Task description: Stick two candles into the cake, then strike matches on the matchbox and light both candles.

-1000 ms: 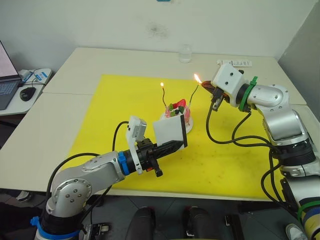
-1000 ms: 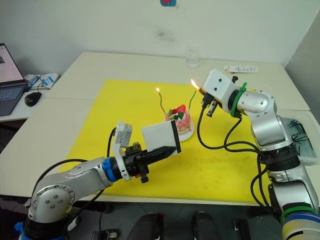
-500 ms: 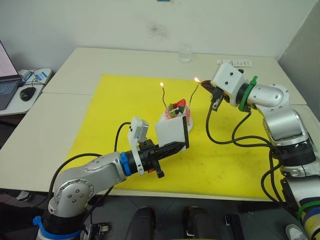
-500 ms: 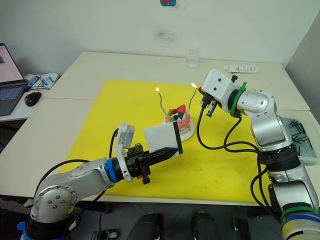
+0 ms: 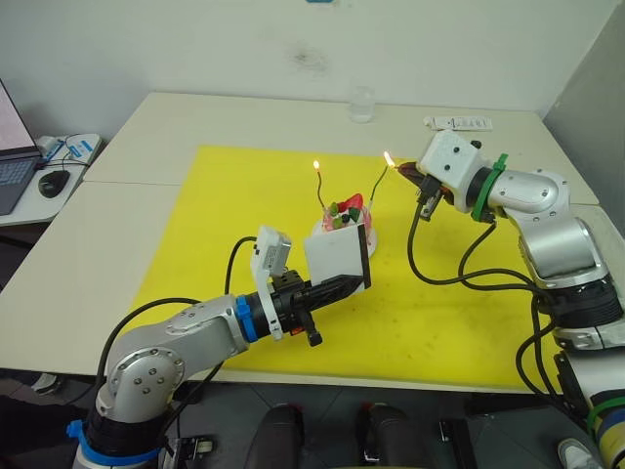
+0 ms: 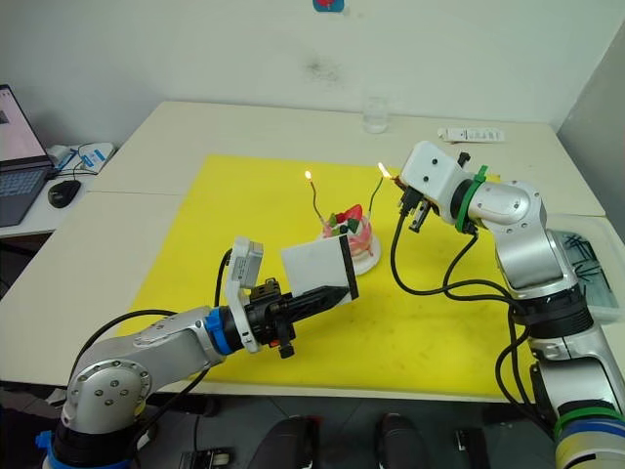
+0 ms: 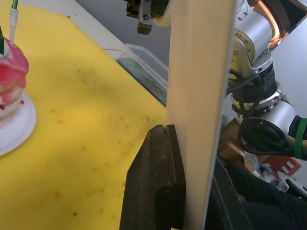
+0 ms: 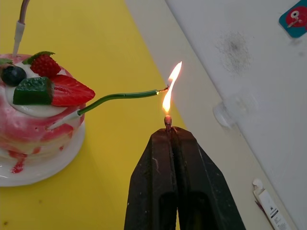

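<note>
Cake: the cake (image 6: 352,234) sits on its white plate near the middle of the yellow mat (image 6: 195,264); both candles stand in it.
Lit candle: the candle (image 6: 312,198) on your left side of the cake already burns at its tip.
Second candle: the other candle (image 8: 120,97) leans out toward your right; its dark tip is touching the match flame.
Match: the match (image 8: 168,120) is burnt down to a stub, pinched in the right pincer (image 8: 171,136), whose fingers are pressed together on it.
Matchbox: the matchbox (image 5: 337,262) stands on edge, clamped in the left pincer (image 5: 342,285), just in front of the cake.
Handling: judge the candles light, thin and bendy, so nudge nothing; the match is brittle, and its flame is very near your fingertips. Hold only its tail end.
Room: open mat lies to your right of the cake for drawing the right arm away. The desk (image 6: 146,147) carries a glass (image 6: 375,114) at the far edge, well apart. Keep the matchbox from tipping into the plate.
</note>
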Controlling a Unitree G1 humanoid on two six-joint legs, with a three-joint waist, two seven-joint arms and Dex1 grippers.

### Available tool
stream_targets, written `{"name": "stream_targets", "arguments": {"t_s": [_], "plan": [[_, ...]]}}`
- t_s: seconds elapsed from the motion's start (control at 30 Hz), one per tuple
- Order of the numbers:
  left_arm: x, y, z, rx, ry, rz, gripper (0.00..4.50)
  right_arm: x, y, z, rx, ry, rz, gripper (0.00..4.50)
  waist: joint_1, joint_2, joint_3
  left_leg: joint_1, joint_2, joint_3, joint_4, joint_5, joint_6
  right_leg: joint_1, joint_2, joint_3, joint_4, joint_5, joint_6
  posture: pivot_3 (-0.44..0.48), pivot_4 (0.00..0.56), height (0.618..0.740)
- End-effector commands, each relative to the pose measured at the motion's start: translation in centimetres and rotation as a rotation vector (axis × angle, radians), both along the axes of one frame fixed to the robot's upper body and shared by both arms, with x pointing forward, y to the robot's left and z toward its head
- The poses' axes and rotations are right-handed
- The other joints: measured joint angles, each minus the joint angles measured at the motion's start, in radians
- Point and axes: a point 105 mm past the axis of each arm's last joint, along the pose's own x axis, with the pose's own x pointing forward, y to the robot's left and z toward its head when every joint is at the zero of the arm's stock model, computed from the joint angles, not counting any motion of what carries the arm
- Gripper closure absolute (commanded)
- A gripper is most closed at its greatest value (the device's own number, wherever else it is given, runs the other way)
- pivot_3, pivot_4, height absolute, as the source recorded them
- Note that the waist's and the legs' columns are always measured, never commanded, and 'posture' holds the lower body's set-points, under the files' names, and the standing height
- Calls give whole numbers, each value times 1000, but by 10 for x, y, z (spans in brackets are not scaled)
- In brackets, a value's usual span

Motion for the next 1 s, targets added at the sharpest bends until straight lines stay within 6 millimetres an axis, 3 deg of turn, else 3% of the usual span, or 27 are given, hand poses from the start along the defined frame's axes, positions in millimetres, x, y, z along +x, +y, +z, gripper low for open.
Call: {"name": "stream_targets", "arguments": {"t_s": [0.03, 0.17, 0.3, 0.57, 0.77, 0.87, 1.0], "plan": [[-1, -3, 7, -19, -33, -14, 4500, -5, -7, 13, -9, -63, -8, 4476, 0, 0, 0, 0, 0, 0, 0, 0, 0, 0, 0, 0, 0, 0, 0, 0, 150, 740], [-1, -3, 7, -19, -33, -17, 4500, -6, -24, 10, -22, -54, -55, 4476, 1, 0, 0, 0, 0, 0, 0, 0, 0, 0, 0, 0, 0, 0, 0, 0, 150, 740], [-4, -5, 5, -20, -25, -36, 4500, -13, -54, 3, -47, -36, -133, 4476, 3, 0, 0, -1, -1, 0, 0, 0, 0, 0, 0, 0, -1, 0, 0, 0, 150, 740], [-6, -6, 2, -10, -24, -62, 4500, -40, -128, -6, -99, 7, -371, 4476, 3, 0, 0, -1, 0, 0, 0, 0, 0, 0, 0, 0, -1, 0, 0, 0, 150, 740], [-7, -11, 0, -11, -27, -88, 4500, -62, -205, -19, -165, -12, -646, 4476, 3, 0, 0, 0, -1, 1, 0, 0, 0, 0, 0, 0, -1, 0, 0, 0, 150, 740], [-6, -11, 1, -13, -30, -91, 4500, -70, -226, -20, -159, -31, -736, 4476, 0, 0, 0, 0, -1, 1, 0, 0, 0, 0, 0, 1, -1, 0, 0, 0, 150, 740], [-7, -12, -1, -12, -25, -100, 4500, -79, -245, -39, -98, 43, -828, 4476, -1, 1, 0, 1, 0, 1, 0, 0, 0, 0, 0, 1, 0, 0, 0, 0, 150, 740]]}}
